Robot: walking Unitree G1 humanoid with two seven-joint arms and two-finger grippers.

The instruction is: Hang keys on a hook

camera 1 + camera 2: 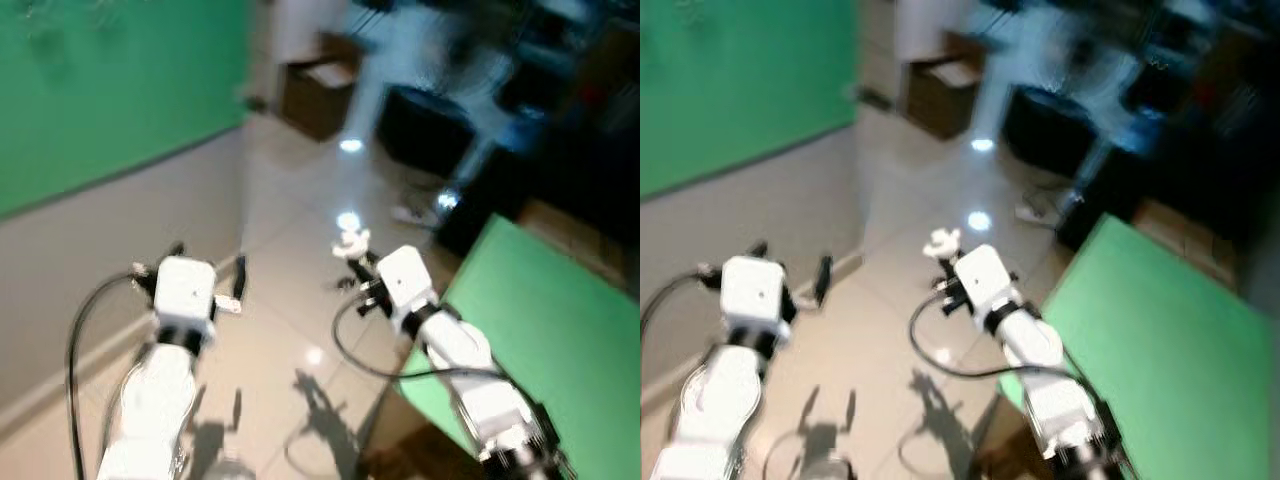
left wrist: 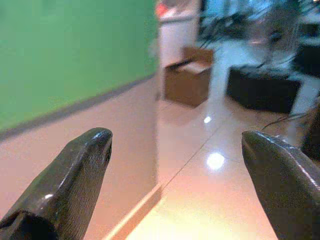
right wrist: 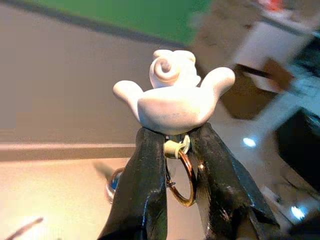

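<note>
**Q:** Right gripper (image 3: pixel 172 150) first, what is it doing?

**A:** Its two black fingers are closed on the keys (image 3: pixel 176 145), pinching the small pale link just under a white charm (image 3: pixel 172 97) shaped like a little figure with a curl on top. A brass key ring (image 3: pixel 182 177) hangs down between the fingers. In the head views this gripper sits near the centre of the frame, with the white charm (image 1: pixel 351 241) poking out at its tip over the glossy tiled floor (image 1: pixel 290 340).

**Q:** And the left gripper (image 2: pixel 177 145)?

**A:** Its fingers (image 2: pixel 80 170) are spread wide with nothing between them. It is held out at the lower left of the head views (image 1: pixel 215 275), near a pale wall with a green panel (image 1: pixel 110 90) above it.

**Q:** What else is around?

**A:** A brown cardboard box (image 1: pixel 318 92) stands on the floor at the upper middle, a green board (image 1: pixel 550 330) fills the lower right, and dark furniture at the upper right is too blurred to make out.
</note>
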